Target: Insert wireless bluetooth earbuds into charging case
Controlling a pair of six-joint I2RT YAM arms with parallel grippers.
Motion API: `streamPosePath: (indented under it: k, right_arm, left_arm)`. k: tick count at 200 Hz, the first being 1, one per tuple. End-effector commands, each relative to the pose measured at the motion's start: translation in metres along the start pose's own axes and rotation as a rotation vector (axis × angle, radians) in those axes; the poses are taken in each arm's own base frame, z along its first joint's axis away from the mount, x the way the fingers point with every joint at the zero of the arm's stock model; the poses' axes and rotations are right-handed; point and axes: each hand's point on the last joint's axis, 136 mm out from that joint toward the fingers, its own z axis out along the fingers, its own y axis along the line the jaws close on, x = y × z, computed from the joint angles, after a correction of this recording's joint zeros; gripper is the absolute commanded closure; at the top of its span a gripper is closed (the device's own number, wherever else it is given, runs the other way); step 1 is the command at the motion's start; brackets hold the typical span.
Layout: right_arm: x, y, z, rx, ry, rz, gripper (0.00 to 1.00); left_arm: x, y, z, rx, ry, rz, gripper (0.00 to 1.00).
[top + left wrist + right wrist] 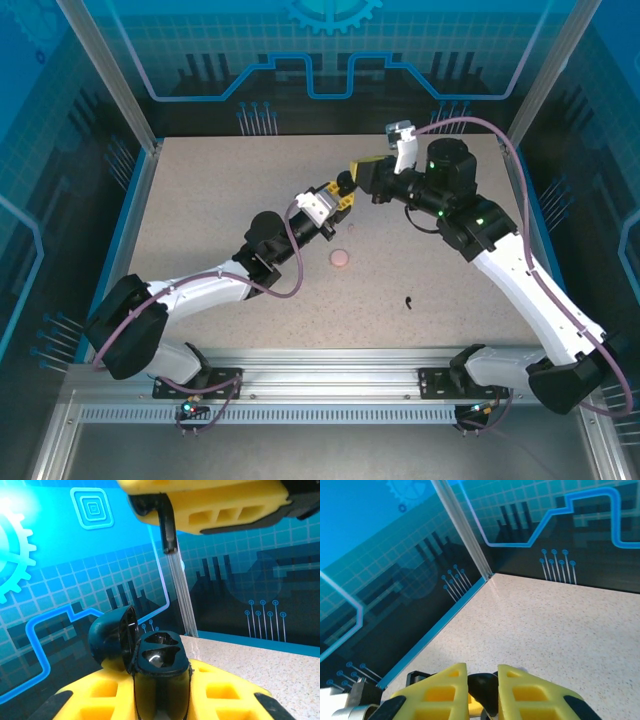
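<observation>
Evidently the left gripper (160, 682) is serving as a vice. Its yellow fingers are closed against the sides of the black charging case (160, 655) and hold it upright, seemingly clear of the table (220, 200). The lid (112, 635) is swung back, so the two wells face upward, and both look empty. The right gripper (482, 682) hangs just above the case, its jaws nearly shut with only a narrow slit between them. They pinch a small dark piece, judged to be the black earbud (169, 527), whose stem points down toward the open case without touching it. That arrangement suits lowering the bud straight into a well. A loose earbud (409, 302), also black, lies on the table well apart, toward the right arm, and a small pink round object (340, 258) rests near the left arm's wrist.
</observation>
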Motion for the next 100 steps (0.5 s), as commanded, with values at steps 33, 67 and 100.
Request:
streamPosePath:
  k: [33,67,100]
  right_arm:
    - [0.003,0.014,0.000,-0.058,-0.035,-0.067,0.85]
    - [0.011,0.007,0.002,-0.034,-0.023,-0.067,0.86]
    - [0.017,0.001,0.006,-0.017,-0.012,-0.062,0.86]
  left_arm:
    - [-0.034,0.003,-0.001,-0.002,-0.082,-0.031,1.00]
    - [-0.038,0.003,-0.003,0.000,-0.088,-0.037,1.00]
    - [-0.040,0.003,-0.003,0.002,-0.090,-0.038,1.00]
